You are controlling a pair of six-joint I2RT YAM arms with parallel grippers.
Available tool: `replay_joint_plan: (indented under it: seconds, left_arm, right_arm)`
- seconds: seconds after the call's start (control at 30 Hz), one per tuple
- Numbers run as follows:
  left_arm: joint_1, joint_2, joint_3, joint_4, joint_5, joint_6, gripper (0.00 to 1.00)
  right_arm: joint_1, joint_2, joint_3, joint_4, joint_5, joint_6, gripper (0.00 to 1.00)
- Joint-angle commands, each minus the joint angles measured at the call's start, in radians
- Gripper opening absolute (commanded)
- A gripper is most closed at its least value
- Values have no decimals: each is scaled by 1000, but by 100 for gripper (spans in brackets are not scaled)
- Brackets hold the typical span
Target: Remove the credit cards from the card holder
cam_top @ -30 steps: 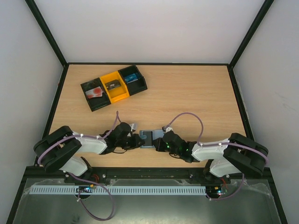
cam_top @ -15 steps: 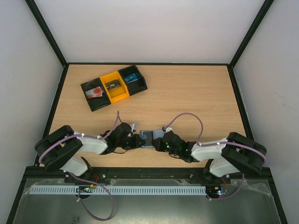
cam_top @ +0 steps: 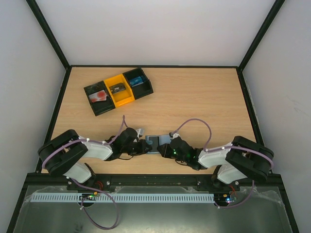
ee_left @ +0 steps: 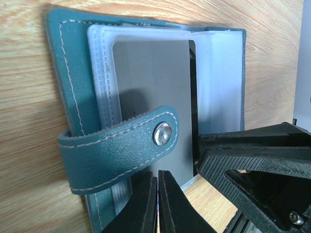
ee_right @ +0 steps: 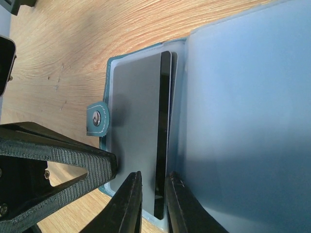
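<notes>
**Card withdrawal from an open holder, read left to right.** At far left a three-compartment tray [cam_top: 111, 94] sits well apart from the work on the table [cam_top: 204, 97].

- **Left tool** [ee_left: 158, 177]: the fingers are pressed together at the near edge of the card holder [ee_left: 63, 73], just below its snap strap [ee_left: 121, 150]. Whether a thin edge is caught between them cannot be told.
- **Card holder:** it lies open and flat at the table's near middle, between the two tools. A grey card [ee_left: 150, 82] shows inside a clear pocket. A dark card [ee_right: 163, 121] runs along the grey card's right edge, its near end reaching past the grey one's.
- **Right tool** [ee_right: 153, 177]: the fingers stand a little apart, astride the dark card's near end. Whether the pads bear on the card cannot be told.
- **Far right:** a turned-back clear sleeve [ee_right: 243, 121].

**Judged step:** withdrawal of the dark card.

**Good practice:** the left tool pins the holder so that it cannot slide. The right tool closes squarely on the dark card alone, clear of the grey card and the pocket film. It then draws the card along the pocket's length without twisting.
</notes>
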Motion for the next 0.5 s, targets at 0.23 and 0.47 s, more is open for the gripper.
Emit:
replay_joint_plan:
  seconds: [0.23,0.47]
  left_arm:
    - [-13,30,-7,-70,-30,19,5]
    - [-13,31,-6,-71,-33,16,5]
  right_arm:
    - [-12,17,-32,80,-10,25,3]
    - [-19,-16,-51,86,-2,31,2]
